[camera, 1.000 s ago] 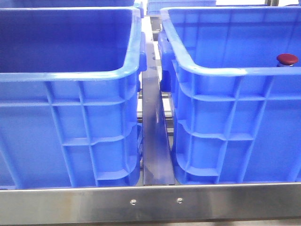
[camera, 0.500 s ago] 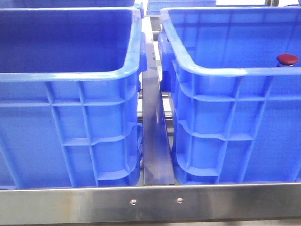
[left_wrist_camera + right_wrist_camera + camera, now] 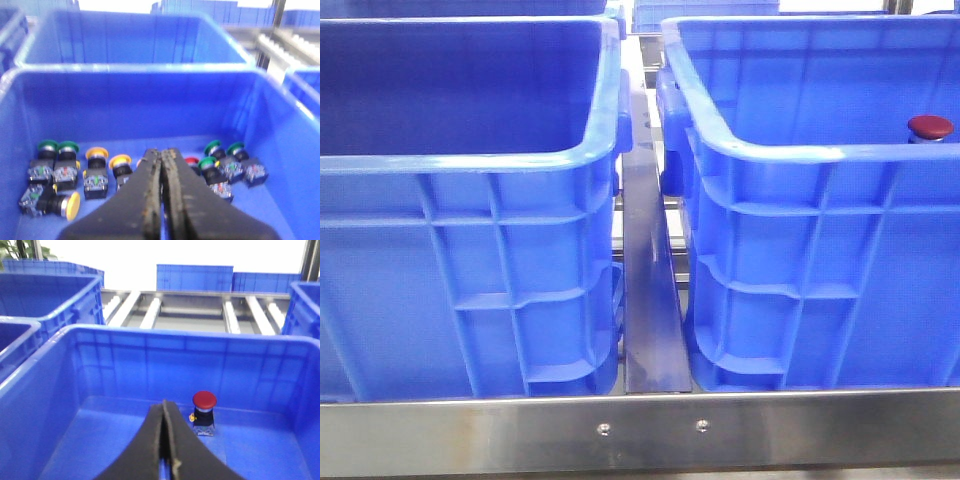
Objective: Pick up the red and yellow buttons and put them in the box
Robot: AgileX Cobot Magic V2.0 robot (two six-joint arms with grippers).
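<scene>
Two blue crates stand side by side in the front view. The left crate point(image 3: 470, 160) holds several push-buttons on its floor. The left wrist view shows yellow buttons point(image 3: 96, 153) point(image 3: 120, 161) point(image 3: 72, 205) and a red button point(image 3: 191, 161) partly hidden behind my fingers. My left gripper point(image 3: 161, 151) hangs shut and empty above them. The right crate, the box point(image 3: 800, 152), holds one red button point(image 3: 930, 126) point(image 3: 204, 412) standing upright near its far wall. Inside this box my right gripper point(image 3: 163, 402) is shut and empty, short of that button. Neither gripper shows in the front view.
Green buttons point(image 3: 48, 146) point(image 3: 215, 146) point(image 3: 206, 163) lie among the yellow and red ones. A steel rail point(image 3: 648, 300) runs between the crates and a steel bar point(image 3: 640, 430) crosses the front. More blue crates point(image 3: 195, 277) and conveyor rollers point(image 3: 152, 312) lie beyond.
</scene>
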